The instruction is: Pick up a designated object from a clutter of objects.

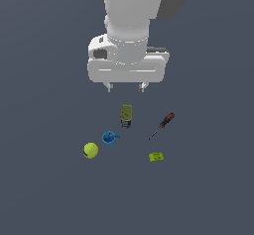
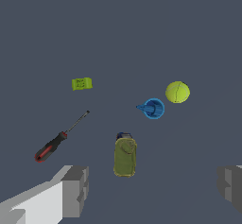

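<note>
Exterior view: the gripper (image 1: 126,87) hangs above the olive can (image 1: 126,115) with its fingers spread wide and nothing between them. The lime-green flat block (image 1: 157,156) lies flat on the dark floor (image 1: 208,189), well apart from the can toward the exterior view's right and nearer the camera, just past the tip of the red-handled screwdriver (image 1: 162,125). The blue cup-like piece (image 1: 110,138) and the yellow-green ball (image 1: 90,150) sit off the can's other side.

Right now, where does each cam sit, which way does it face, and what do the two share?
Exterior view: off the arm, looking down at the gripper hanging open above the clutter; wrist housing and both fingers show.
Wrist view: on the wrist, looking down past two spread fingers.
Shared: olive can, blue cup, ball, screwdriver, lime-green block.
</note>
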You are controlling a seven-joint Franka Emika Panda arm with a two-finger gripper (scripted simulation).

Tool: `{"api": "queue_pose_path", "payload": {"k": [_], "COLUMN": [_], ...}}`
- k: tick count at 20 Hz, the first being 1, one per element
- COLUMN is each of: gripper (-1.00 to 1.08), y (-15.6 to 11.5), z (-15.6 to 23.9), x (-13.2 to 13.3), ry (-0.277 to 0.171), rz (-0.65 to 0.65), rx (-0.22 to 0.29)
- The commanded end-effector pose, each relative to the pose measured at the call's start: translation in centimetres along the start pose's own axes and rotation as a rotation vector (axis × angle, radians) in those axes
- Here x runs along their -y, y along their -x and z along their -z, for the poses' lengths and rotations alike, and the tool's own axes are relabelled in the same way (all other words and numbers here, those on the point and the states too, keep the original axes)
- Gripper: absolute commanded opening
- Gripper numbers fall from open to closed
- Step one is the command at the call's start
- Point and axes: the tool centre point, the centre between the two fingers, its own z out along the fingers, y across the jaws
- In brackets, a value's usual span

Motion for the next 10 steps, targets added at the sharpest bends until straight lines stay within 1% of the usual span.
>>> {"api": "queue_pose_path", "payload": {"k": [1,10], "gripper": [1.0,1.0], "y": [-0.2,-1.8], "z": [-0.3,-2.1], "x": [0.2,1.2], "ry": [-0.001,-0.01], "rz": [-0.017,-0.139], "rx": [0.0,0.001]}}
